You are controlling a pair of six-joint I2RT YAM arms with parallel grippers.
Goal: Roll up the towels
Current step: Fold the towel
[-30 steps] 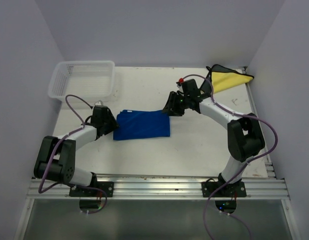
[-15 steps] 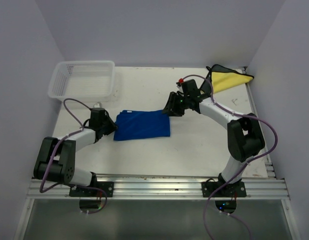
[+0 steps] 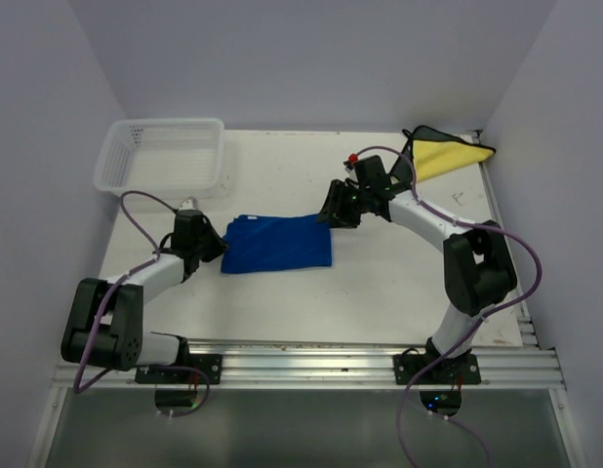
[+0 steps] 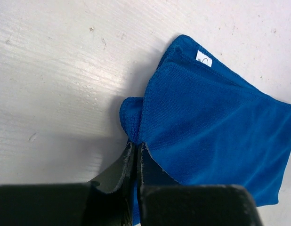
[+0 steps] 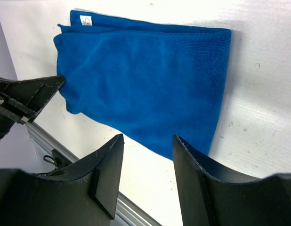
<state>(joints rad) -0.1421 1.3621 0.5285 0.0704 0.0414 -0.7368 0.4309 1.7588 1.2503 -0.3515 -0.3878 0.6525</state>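
The blue towel (image 3: 279, 244) lies folded flat in the middle of the table, its white tag (image 4: 204, 58) at the far left corner. My left gripper (image 3: 216, 249) is at its left edge, shut on a pinch of the blue towel (image 4: 216, 141), with the cloth bunched at the fingertips (image 4: 136, 144). My right gripper (image 3: 326, 216) hovers open over the towel's right far corner, with nothing between its fingers (image 5: 148, 137); the blue towel (image 5: 145, 80) lies spread below it. The yellow towel (image 3: 448, 156), dark-edged, lies crumpled at the back right corner.
A white mesh basket (image 3: 160, 156) stands at the back left. Side walls close in the table on left and right. An aluminium rail (image 3: 301, 366) runs along the near edge with both arm bases on it.
My left gripper has closed on the blue towel's left edge, and its arm has shifted slightly leftward. The right gripper has stayed in place.
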